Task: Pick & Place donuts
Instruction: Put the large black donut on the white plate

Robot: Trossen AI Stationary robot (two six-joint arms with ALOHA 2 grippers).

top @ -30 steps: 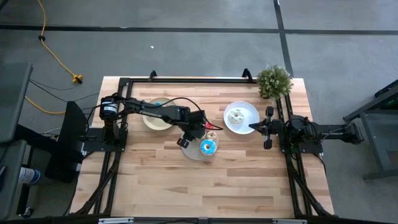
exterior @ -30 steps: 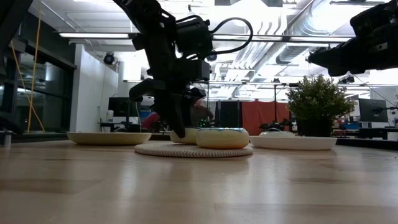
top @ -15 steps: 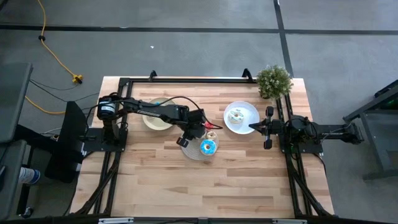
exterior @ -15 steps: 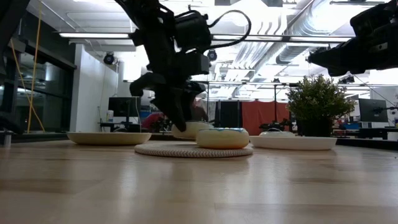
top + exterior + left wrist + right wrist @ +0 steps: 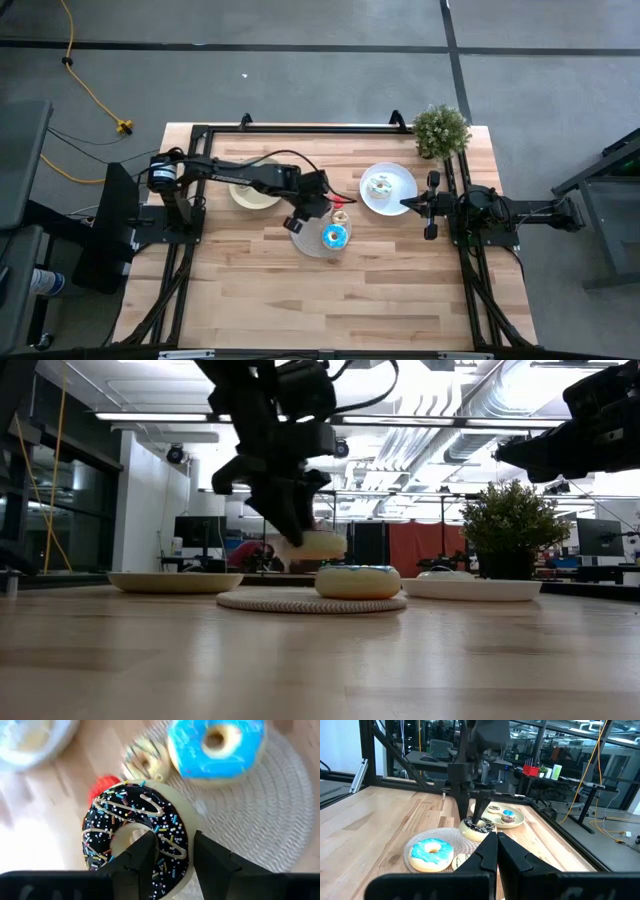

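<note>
My left gripper (image 5: 306,212) hangs over the far left part of the woven round mat (image 5: 312,246), shut on a chocolate-iced donut (image 5: 135,840) with sprinkles. A blue-iced donut (image 5: 334,236) lies flat on the mat. A small pale donut (image 5: 145,762) and a red piece (image 5: 103,786) lie by the mat's far edge. The white plate (image 5: 400,180) holds one white donut (image 5: 379,186). My right gripper (image 5: 408,204) waits shut by that plate's right rim. My left gripper has one finger (image 5: 144,851) in the chocolate donut's hole and the other (image 5: 206,858) outside its rim, pinching the ring's side (image 5: 176,851) between them. The fingers come slanting down from the table's left. The donut (image 5: 316,545) hangs lifted clear of the mat, slightly tilted.
A tan plate (image 5: 250,196) with a few donuts (image 5: 502,815) sits left of the mat, partly under my left arm. A potted plant (image 5: 440,130) stands at the far right corner. Bare wood stretches across the table's near half.
My left gripper has risen with the chocolate donut. The donut, which sat low by the mat a second ago, now hangs clear above it. The blue donut has stayed in place.
</note>
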